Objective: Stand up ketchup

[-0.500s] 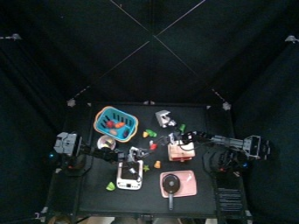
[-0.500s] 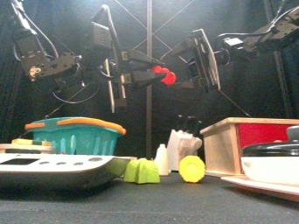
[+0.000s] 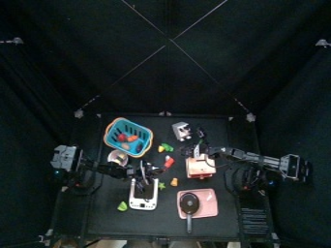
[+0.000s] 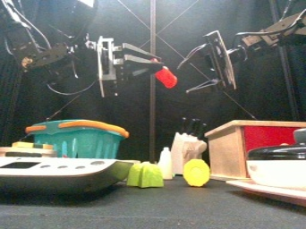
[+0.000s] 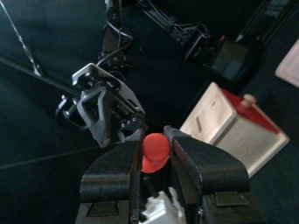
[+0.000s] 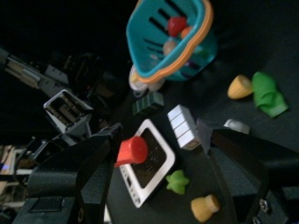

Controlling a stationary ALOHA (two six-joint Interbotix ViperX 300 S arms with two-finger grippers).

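The right hand (image 4: 213, 61) has let go; the left hand (image 5: 158, 171) grips the ketchup (image 4: 166, 77) aloft.

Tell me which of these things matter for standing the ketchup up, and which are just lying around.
Part of the job:
- ketchup bottle, red cap, held up in the air
- left hand, gripping it

Just lying about:
- teal basket
- wooden box
- green toy piece
- yellow disc

Teal basket (image 3: 128, 136) rear left; wooden box (image 3: 200, 167) centre-right; arms enter from both sides.
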